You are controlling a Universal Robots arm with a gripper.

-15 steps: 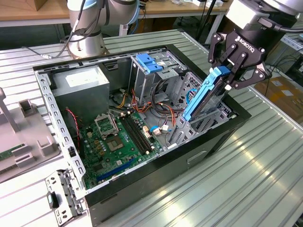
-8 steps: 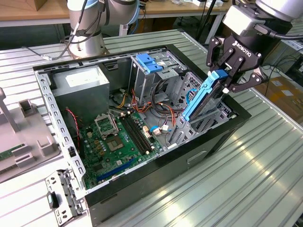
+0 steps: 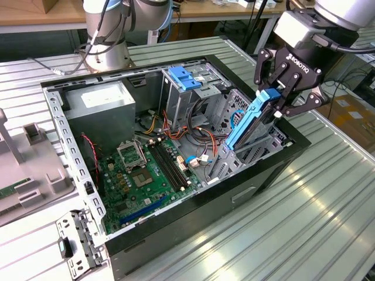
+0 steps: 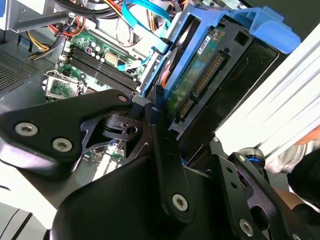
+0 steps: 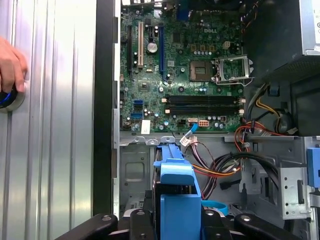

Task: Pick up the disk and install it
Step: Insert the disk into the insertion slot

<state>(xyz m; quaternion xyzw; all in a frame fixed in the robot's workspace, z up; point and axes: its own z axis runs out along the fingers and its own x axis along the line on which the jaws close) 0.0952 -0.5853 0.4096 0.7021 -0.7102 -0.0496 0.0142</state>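
Observation:
My gripper (image 3: 274,100) is shut on the disk (image 3: 246,126), a flat drive with blue plastic side rails. I hold it by its upper end, on edge and tilted. Its lower end reaches down to the metal drive bay (image 3: 249,155) at the exterior view's right side of the open computer case (image 3: 58,111). In the second wrist view the disk (image 4: 200,75) shows its green circuit board and connector, with a black finger (image 4: 160,145) against its side. In the first wrist view the blue rail of the disk (image 5: 177,195) runs between the black finger links (image 5: 100,222).
Inside the case lie the motherboard (image 3: 140,175), a grey power supply (image 3: 99,102), a light-blue bracket (image 3: 184,78) and loose cables (image 3: 199,161). A person's hand (image 5: 10,65) rests on a round button (image 5: 7,99) on the ribbed table. The arm's base (image 3: 108,41) stands behind the case.

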